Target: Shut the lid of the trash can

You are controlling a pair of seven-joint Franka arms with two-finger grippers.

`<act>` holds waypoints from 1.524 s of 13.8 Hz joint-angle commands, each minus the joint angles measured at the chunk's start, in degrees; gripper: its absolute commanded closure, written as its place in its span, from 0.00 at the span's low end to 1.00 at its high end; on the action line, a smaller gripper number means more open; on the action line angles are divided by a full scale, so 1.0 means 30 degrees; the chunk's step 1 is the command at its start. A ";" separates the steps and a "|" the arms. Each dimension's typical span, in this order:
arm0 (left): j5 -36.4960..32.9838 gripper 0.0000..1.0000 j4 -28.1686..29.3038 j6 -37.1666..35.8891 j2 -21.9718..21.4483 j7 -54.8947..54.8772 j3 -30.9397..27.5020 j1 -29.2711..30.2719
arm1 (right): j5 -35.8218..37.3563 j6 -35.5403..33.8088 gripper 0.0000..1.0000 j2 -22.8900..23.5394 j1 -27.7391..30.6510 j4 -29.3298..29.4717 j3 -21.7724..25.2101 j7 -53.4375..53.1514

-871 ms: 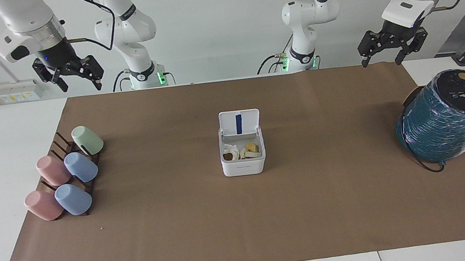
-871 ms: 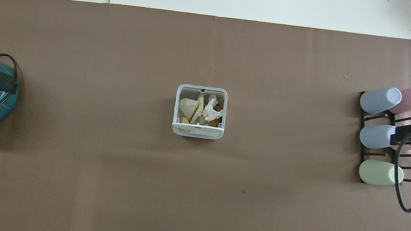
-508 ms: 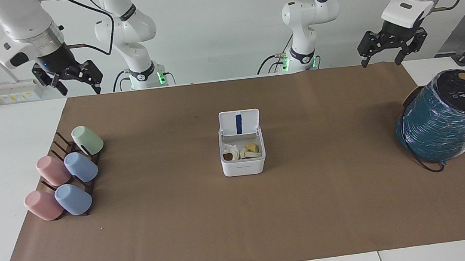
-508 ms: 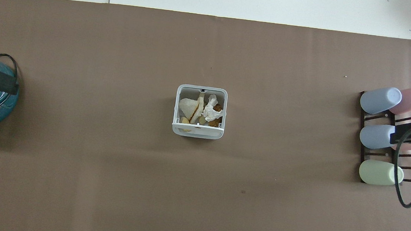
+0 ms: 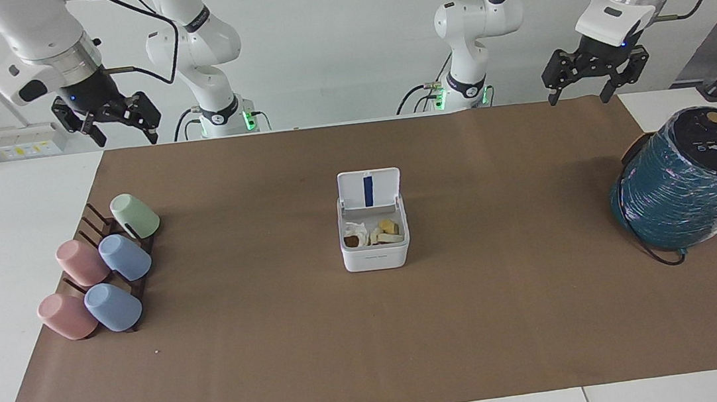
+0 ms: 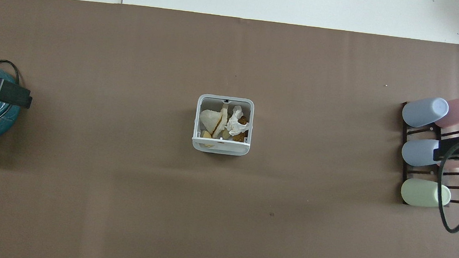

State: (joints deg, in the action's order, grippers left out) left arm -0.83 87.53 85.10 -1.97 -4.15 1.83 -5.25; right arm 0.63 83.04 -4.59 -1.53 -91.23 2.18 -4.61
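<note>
The trash can point(image 5: 375, 256) is a small white cube in the middle of the brown mat, and it holds crumpled paper and food scraps. Its lid point(image 5: 369, 189) stands upright on the edge nearer to the robots, with the blue strip on its inner face showing. In the overhead view the can's grey rim point(image 6: 197, 117) shows and the lid point(image 6: 220, 146) is seen edge-on. My left gripper point(image 5: 577, 97) is open and empty, raised over the mat's edge toward the left arm's end. My right gripper point(image 5: 127, 139) is open and empty, raised toward the right arm's end.
A large teal-wrapped cylinder with a black top point(image 5: 690, 183) lies at the left arm's end, with a black cable by it. A dark rack with several pastel cups point(image 5: 103, 271) sits at the right arm's end and also shows in the overhead view point(image 6: 425, 152).
My left gripper has moved a little toward the table's middle. My right gripper has not moved. The trash can and its lid have not moved.
</note>
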 commanded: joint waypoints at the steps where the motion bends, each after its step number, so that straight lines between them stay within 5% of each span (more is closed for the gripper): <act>1: 0.0013 0.16 0.2045 0.1305 -0.1126 0.0704 -0.0140 -0.1233 | -0.0062 -0.0286 0.00 -0.0111 -0.0573 0.0000 0.0678 0.0247; 2: 0.0013 0.39 0.2836 0.1803 -0.1449 0.1550 -0.0140 -0.1730 | -0.0062 -0.0286 0.00 -0.0141 -0.0545 -0.0059 0.0679 0.0276; 6: 0.0013 0.96 0.6178 0.4179 -0.3061 0.2670 -0.0111 -0.4016 | -0.0296 -0.0316 0.00 -0.0609 -0.0515 -0.0030 0.0533 0.0364; 14: 0.0013 1.00 0.8086 0.7808 -0.2948 0.6212 -0.0082 -0.8586 | -0.0297 -0.0316 0.00 -0.0757 -0.0516 -0.0030 0.0532 0.0364; 21: 0.0013 1.00 0.7884 1.0563 -0.0754 0.9345 -0.0082 -1.1194 | -0.0297 -0.0316 0.00 -0.0757 -0.0516 -0.0030 0.0532 0.0364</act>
State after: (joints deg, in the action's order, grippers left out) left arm -0.81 110.94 113.88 -5.68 20.94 2.51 -36.23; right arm 0.57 83.00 -6.33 -3.15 -91.24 3.58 -4.61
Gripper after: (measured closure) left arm 0.987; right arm 0.000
